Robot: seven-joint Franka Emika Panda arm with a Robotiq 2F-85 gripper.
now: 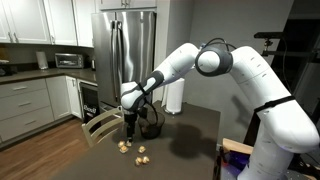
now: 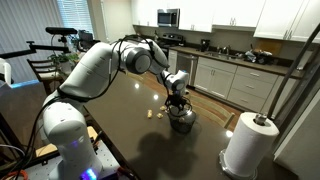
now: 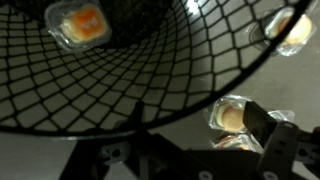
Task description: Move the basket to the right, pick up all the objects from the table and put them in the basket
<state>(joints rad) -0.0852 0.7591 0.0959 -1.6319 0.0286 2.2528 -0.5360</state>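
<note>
no legible txt, no labels/nos. anywhere

White jointed robot arm (image 1: pixel 262 92) (image 2: pixel 100 65) with black joint bands, seen in both exterior views. Base column upright at frame edge. Upper link rises to rounded elbow (image 1: pixel 213 60); forearm (image 1: pixel 175 68) stretches out, sloping downward. Wrist bent so black two-finger gripper (image 1: pixel 130 124) (image 2: pixel 178 104) points straight down, low over surface. Wrist view: gripper body enters from bottom edge, dark finger (image 3: pixel 272 140) at right, jaws spread wide apart.
</note>
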